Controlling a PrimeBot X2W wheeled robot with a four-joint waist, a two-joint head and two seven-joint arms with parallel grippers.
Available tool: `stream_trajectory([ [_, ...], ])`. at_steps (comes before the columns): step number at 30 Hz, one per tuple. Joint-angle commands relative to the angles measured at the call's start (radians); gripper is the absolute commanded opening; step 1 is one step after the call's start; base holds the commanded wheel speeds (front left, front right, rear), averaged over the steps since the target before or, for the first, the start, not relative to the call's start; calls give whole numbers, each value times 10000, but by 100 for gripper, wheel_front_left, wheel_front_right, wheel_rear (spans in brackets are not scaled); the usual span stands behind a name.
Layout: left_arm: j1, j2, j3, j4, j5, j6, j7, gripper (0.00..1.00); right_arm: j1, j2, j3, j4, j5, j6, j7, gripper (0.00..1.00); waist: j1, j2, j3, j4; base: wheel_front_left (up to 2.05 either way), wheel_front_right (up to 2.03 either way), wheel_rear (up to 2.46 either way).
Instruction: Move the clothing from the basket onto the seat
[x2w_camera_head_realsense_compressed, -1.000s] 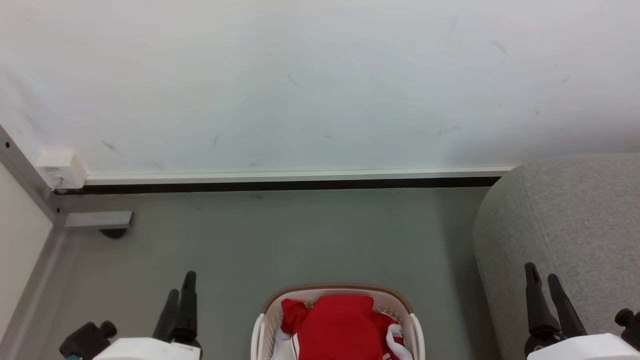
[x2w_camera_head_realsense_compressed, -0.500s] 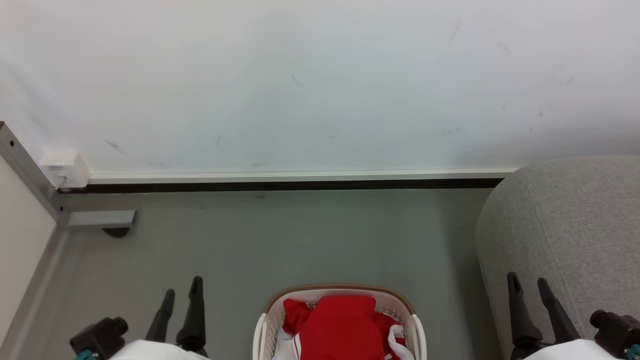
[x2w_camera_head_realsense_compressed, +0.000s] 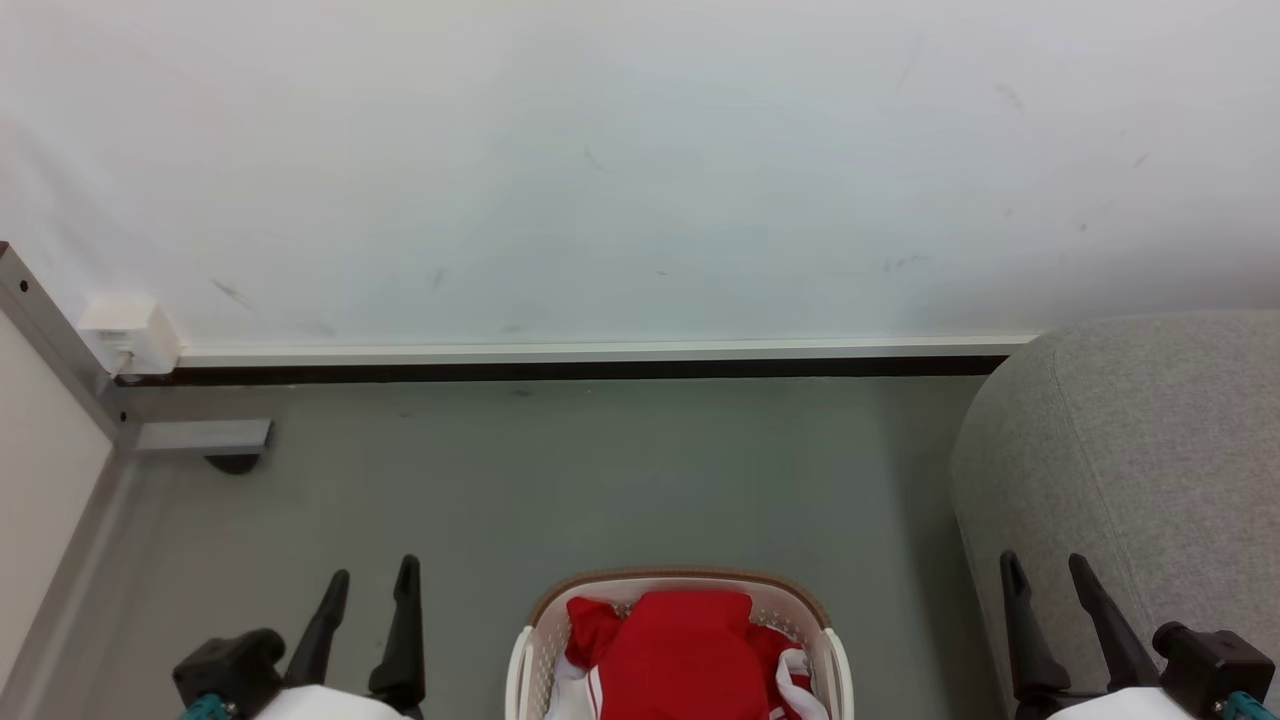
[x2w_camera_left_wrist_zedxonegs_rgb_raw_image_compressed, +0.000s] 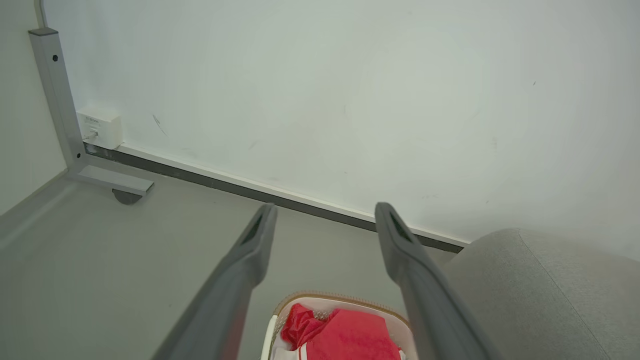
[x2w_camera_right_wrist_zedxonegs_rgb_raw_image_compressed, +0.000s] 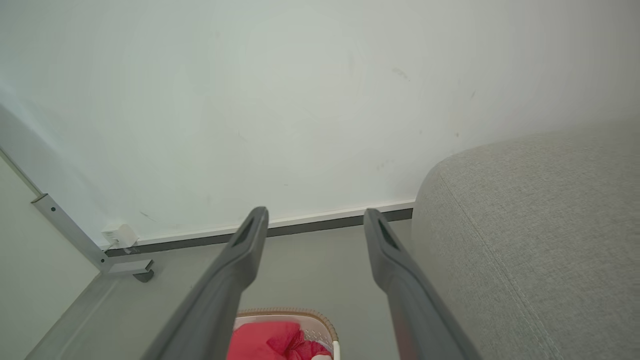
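Note:
Red clothing (x2w_camera_head_realsense_compressed: 680, 650) with white trim fills the white basket (x2w_camera_head_realsense_compressed: 806, 600) with a brown rim, low in the middle of the head view. The grey seat (x2w_camera_head_realsense_compressed: 1140, 450) rises at the right. My left gripper (x2w_camera_head_realsense_compressed: 372, 582) stands open left of the basket with nothing between its fingers. My right gripper (x2w_camera_head_realsense_compressed: 1045, 570) is open too, in front of the seat's side. The left wrist view shows the clothing (x2w_camera_left_wrist_zedxonegs_rgb_raw_image_compressed: 345, 335), the basket (x2w_camera_left_wrist_zedxonegs_rgb_raw_image_compressed: 325, 301) and the seat (x2w_camera_left_wrist_zedxonegs_rgb_raw_image_compressed: 540, 290) beyond my gripper (x2w_camera_left_wrist_zedxonegs_rgb_raw_image_compressed: 325, 215). In the right wrist view the clothing (x2w_camera_right_wrist_zedxonegs_rgb_raw_image_compressed: 270, 342) and the seat (x2w_camera_right_wrist_zedxonegs_rgb_raw_image_compressed: 540, 225) appear past my gripper (x2w_camera_right_wrist_zedxonegs_rgb_raw_image_compressed: 315, 217).
A white wall (x2w_camera_head_realsense_compressed: 640, 160) with a dark baseboard (x2w_camera_head_realsense_compressed: 560, 370) runs across the back. A grey metal frame leg with a foot (x2w_camera_head_realsense_compressed: 200, 440) and a small white box (x2w_camera_head_realsense_compressed: 125, 335) stand at the far left. Grey floor (x2w_camera_head_realsense_compressed: 600, 480) lies between the basket and wall.
Both grippers have drawn lower in the head view and turned, so each pair of fingers now shows spread apart. The camera has shifted slightly. The basket and clothing have stayed put.

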Motion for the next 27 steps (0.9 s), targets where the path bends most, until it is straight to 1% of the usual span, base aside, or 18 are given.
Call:
stream_trajectory([
  [1, -11, 143, -61, -130, 352, 51, -85, 100, -95, -119, -39, -68, -310, -11, -95, 100, 0, 0, -3, 0, 0, 0, 0],
  [9, 75, 327, -290, -247, 984, 269, -302, 100, 15, -126, -211, -105, -1158, -13, -297, 100, 0, 0, -6, 21, 0, 0, 0],
  [18, 222, 339, -407, -296, 1611, 262, -496, 100, 186, -130, -383, -139, -1568, -14, -505, 100, 0, 0, 10, 47, 0, 0, 0],
  [27, 343, 341, -441, -367, 2380, 239, -697, 100, 320, -137, -386, -165, -2239, -16, -703, 100, 0, 0, 39, 34, 0, 0, 0],
])
